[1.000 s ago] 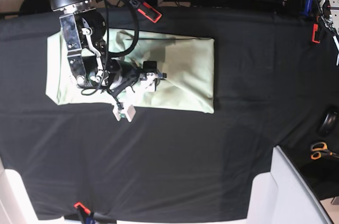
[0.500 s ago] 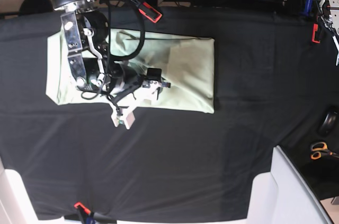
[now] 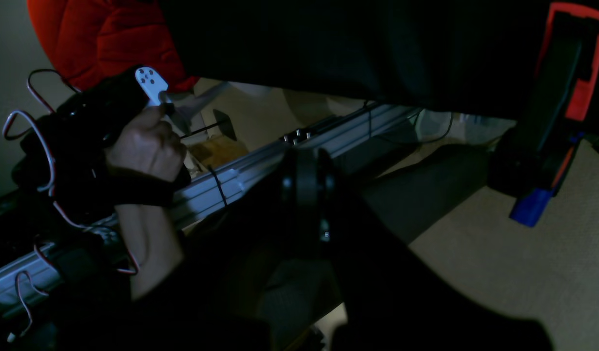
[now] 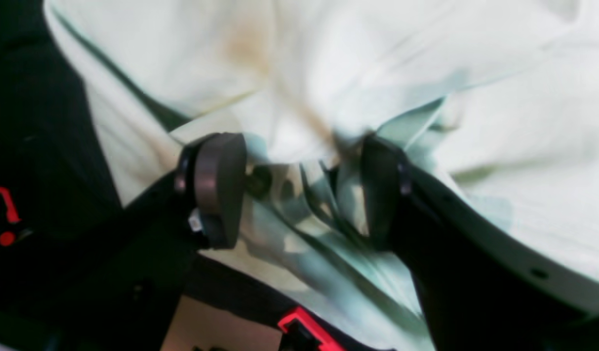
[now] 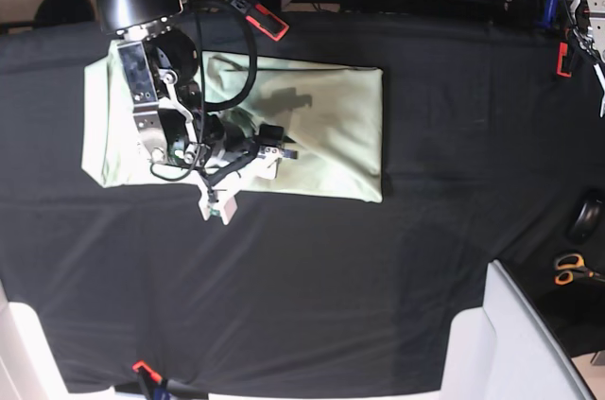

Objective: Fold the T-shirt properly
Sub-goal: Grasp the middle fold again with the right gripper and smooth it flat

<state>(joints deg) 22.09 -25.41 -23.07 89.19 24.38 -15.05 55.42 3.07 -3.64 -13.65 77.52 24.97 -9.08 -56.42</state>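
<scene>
Below the two dark round pads of the right claw point(image 4: 299, 190) sits a bunched-up fold of the pale mint-green cloth T-shirt point(image 4: 426, 87). The pads stand apart, one on each side of the bunch. Soft wrinkles run away from that spot. From the wrist view I cannot tell if the cloth is lifted or pinched at all.

Seen from above, the right claw point(image 5: 248, 173) hangs over the near long edge of the T-shirt point(image 5: 326, 121), a bit toward the left end of it. The black and silver right arm point(image 5: 156, 88) reaches down across the left part of the shirt from the far left corner of the bench.

The shirt lies as a long folded strip on the black tablecloth point(image 5: 312, 296) that covers the bench, in the far left part. Its right end is neat and square.

The left claw point(image 3: 306, 195) is squeezed closed and holds nothing. It is off past the bench edge, raised above the height of the bench top. Its wrist view shows a person's hand point(image 3: 145, 144) gripping a black handle.

A pair of orange-handled scissors point(image 5: 570, 269) lies by the right edge of the bench. A red and black clamp point(image 5: 261, 17) sits at the far edge, just beyond the shirt.
</scene>
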